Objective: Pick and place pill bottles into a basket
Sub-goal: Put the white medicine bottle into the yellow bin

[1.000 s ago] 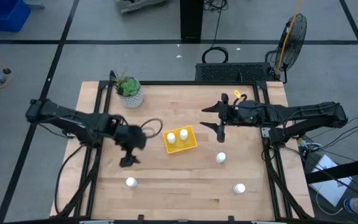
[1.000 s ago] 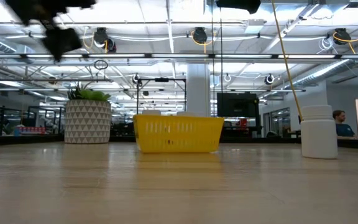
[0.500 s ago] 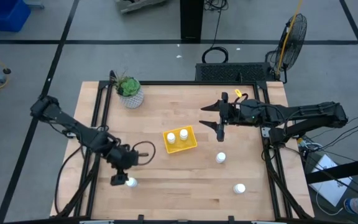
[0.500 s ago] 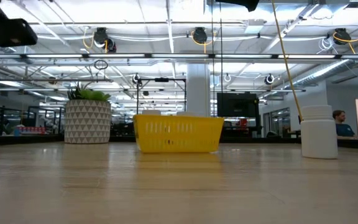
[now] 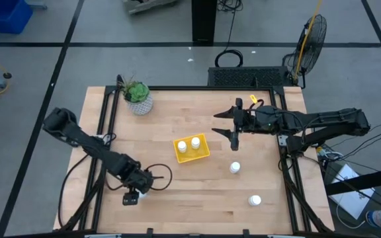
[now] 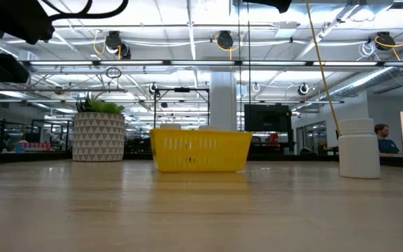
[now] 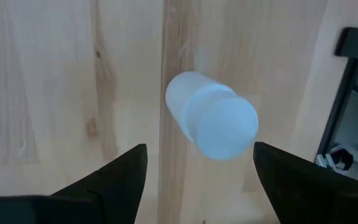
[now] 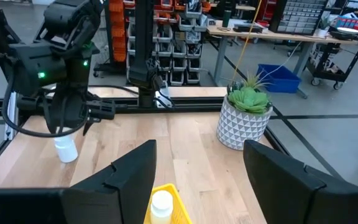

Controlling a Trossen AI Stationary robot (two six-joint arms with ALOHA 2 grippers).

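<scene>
your left gripper hangs wide open, empty, over a small white cylindrical pill bottle near the table's front-left; descend, then close; bright-yellow shallow basket holds two; right gripper waits open.

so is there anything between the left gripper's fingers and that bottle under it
No. The left wrist view shows only bare wood between the open left gripper and the pill bottle.
</scene>
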